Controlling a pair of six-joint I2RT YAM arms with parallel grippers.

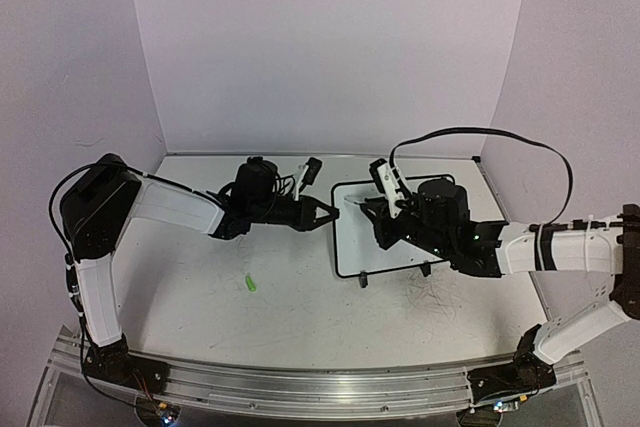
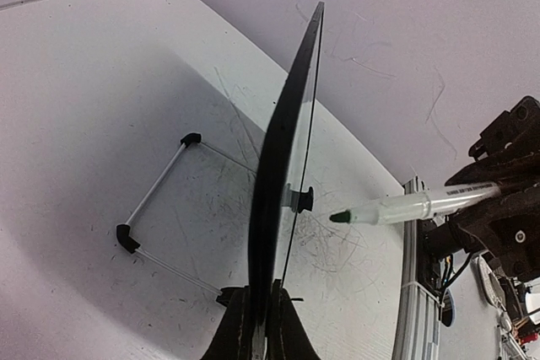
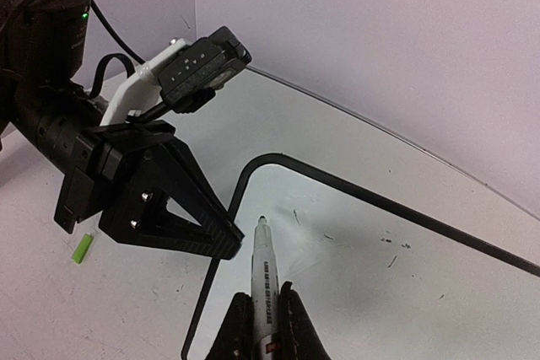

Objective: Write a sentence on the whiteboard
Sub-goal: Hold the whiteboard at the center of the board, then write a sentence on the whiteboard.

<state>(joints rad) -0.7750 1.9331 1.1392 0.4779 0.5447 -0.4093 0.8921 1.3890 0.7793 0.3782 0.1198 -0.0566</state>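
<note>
top view / whiteboard: the whiteboard (image 1: 352, 242) sits on the counter (image 1: 200, 327), right of centre and between the two arms.
top view / left jaws: shut on the frame at the whiteboard's left edge, looks like they're steadying it.
top view / right jaws: over the whiteboard's far-left part. Too cluttered from up here to see what's in them.
top view / cap: a little green cap (image 1: 249, 283) lies on the counter, well left of the whiteboard and nearer.
left wrist / grip: the whiteboard shows edge-on, with the left jaws pinched on its frame. Its wire stand (image 2: 156, 191) is off to the left.
left wrist / marker: the marker (image 2: 422, 204) has its green tip aimed at the writing face. It's close, but I think there's a sliver of gap.
right wrist / grip: the right jaws are closed narrow round the marker barrel, tip just beside the left jaws.
right wrist / sentence: none I can see, only a few dark specks.
step: imo the very start, marker lined up and first stroke not made.
next move: ease the tip down lightly, then write rightward away from the left jaws while they hold firm.
</note>
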